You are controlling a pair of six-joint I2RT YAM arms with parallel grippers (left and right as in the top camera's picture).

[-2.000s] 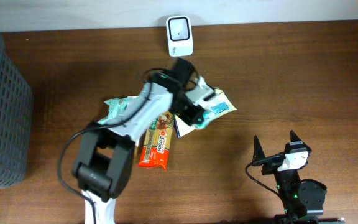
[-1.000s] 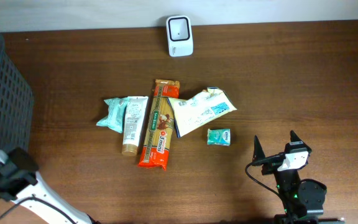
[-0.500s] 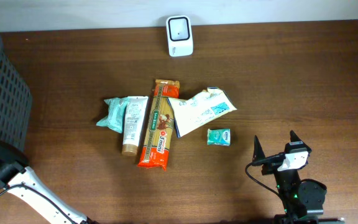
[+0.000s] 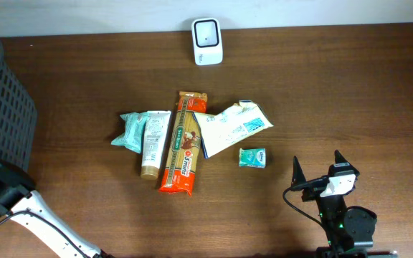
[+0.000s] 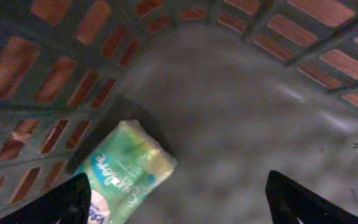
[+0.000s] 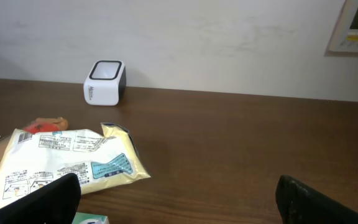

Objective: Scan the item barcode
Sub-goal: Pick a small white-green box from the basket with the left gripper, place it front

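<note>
Left wrist: left hand [image 5: 179, 193] released inside basket [image 5: 241, 106], green packet [image 5: 126, 171] on floor; right hand [image 6: 176, 186] released, scanner [image 6: 104, 81] beyond pouch [image 6: 67, 158]

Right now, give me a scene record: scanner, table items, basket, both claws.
scanner: white scanner, at the far edge of the table
table items: teal pack, tube, long orange pack, white pouch, small teal packet
basket: grey basket at the left; green packet lies on its floor
left claw: left claw open, inside the basket, holding nothing
right claw: right claw open, empty, at the near right
</note>
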